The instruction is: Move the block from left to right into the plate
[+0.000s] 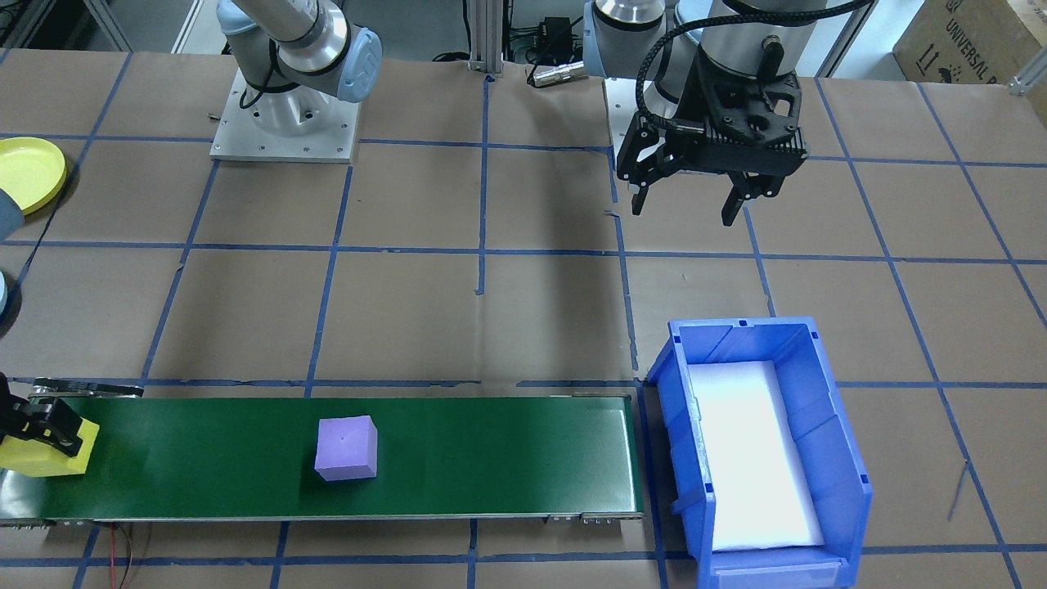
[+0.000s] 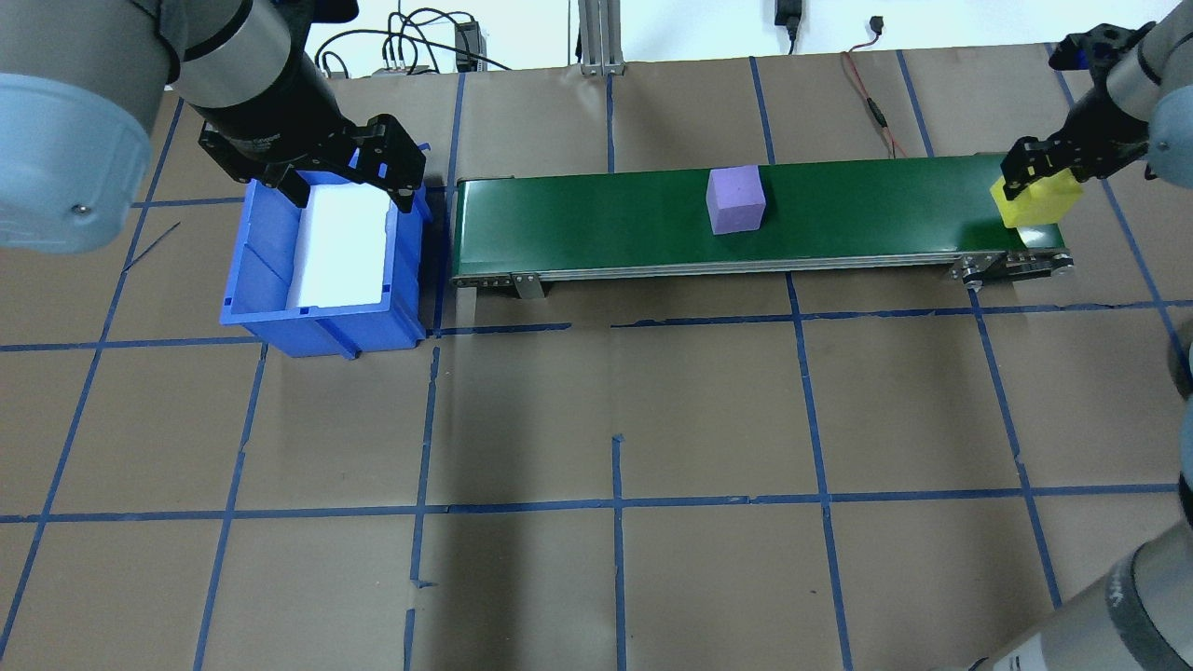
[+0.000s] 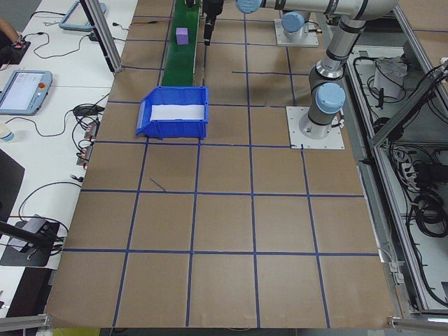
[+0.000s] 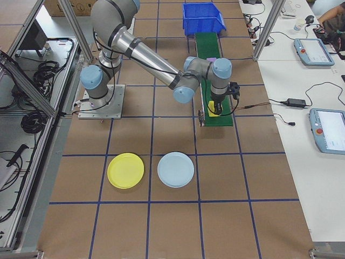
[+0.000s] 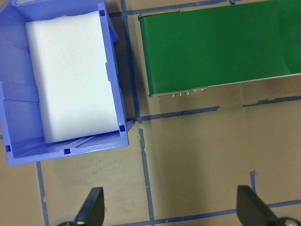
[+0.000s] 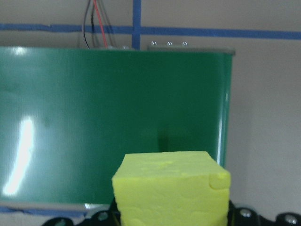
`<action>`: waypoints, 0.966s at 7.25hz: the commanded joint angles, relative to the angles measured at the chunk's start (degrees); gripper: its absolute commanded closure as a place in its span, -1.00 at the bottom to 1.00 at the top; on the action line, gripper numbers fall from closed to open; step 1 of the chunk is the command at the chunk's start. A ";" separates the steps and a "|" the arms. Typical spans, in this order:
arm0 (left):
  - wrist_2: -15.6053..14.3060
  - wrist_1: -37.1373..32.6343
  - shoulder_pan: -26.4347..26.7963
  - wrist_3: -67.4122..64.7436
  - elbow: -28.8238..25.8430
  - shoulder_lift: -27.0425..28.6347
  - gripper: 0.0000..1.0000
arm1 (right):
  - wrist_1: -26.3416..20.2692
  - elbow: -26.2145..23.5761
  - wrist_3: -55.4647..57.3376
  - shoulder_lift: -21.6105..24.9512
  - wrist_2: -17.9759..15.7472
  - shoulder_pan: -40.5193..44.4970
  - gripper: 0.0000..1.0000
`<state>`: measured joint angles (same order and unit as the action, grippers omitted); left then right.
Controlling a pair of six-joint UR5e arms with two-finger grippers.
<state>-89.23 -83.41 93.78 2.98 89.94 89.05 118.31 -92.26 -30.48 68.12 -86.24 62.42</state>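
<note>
Yellow foam, the block [image 2: 1035, 201], sat clamped in our right hand [image 2: 1042, 179] at the green conveyor's [image 2: 606, 219] right end, well apart from the yellow plate [image 4: 125, 170]. Our left hand [image 1: 692, 206] hung with fingers spread near the blue bin [image 2: 322, 321]; a purple block [image 2: 735, 198] rode mid-belt.

Left end effector [image 1: 691, 206] hanging spread wide, right end effector [image 2: 1041, 183] clamped, arm outstretched
</note>
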 commanded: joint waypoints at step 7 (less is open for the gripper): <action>0.20 0.18 0.18 0.01 0.59 0.07 -1.00 | -7.74 -17.23 -32.01 12.30 -8.76 -47.00 0.26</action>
<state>-89.05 -83.23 93.95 2.97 90.49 89.08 110.34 -106.99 -61.16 80.45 -94.09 20.55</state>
